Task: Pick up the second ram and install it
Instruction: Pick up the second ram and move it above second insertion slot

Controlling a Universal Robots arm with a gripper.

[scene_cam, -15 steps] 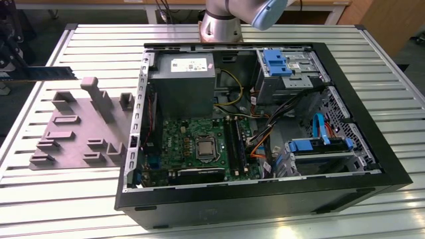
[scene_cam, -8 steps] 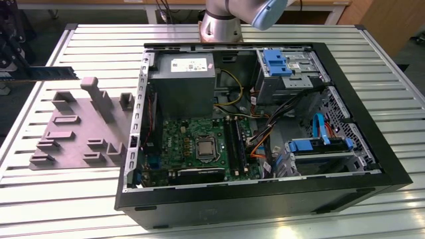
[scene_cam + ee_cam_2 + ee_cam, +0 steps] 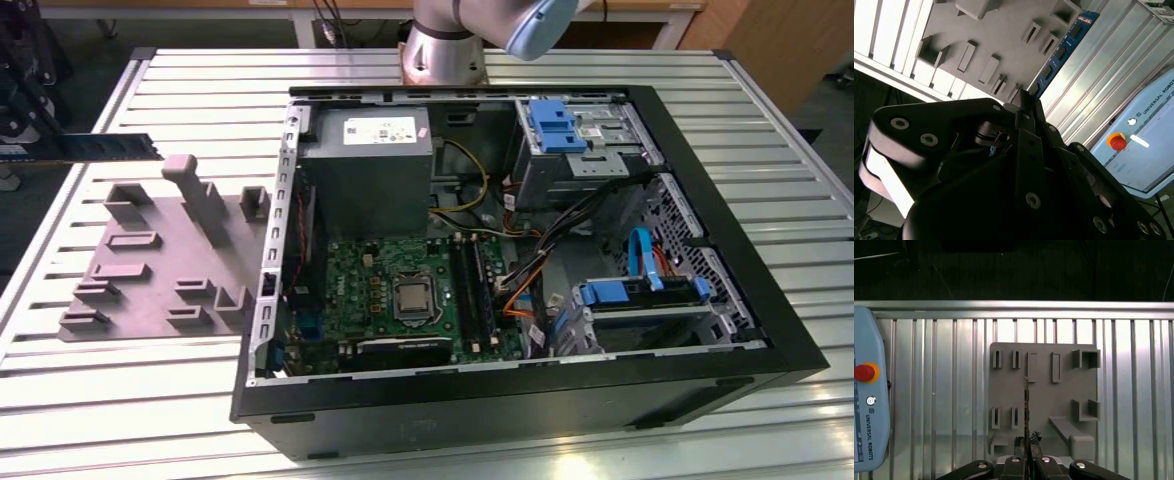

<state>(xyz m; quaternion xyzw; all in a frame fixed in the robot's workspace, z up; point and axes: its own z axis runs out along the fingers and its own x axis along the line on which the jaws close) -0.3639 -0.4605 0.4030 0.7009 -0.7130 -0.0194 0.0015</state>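
Note:
The second ram (image 3: 114, 147) is a thin dark stick hanging in the air above the far end of the grey fixture block (image 3: 160, 260), at the exterior view's left. My gripper (image 3: 1027, 441) is shut on it partway along. In the first wrist view the ram (image 3: 1026, 400) shows edge-on, pointing away from the fingers over the fixture block (image 3: 1044, 400). In the second wrist view the ram (image 3: 1061, 50) runs out from my gripper (image 3: 1026, 102) with its chips showing. The black memory slots (image 3: 470, 285) lie on the motherboard inside the open computer case (image 3: 747, 330).
The case stands on a slatted metal table (image 3: 200, 70), with cables, drive bays and a power supply (image 3: 367, 160) inside. The robot base (image 3: 447, 45) rises behind the case. A teach pendant (image 3: 866, 390) with a red button lies on the table beside the fixture.

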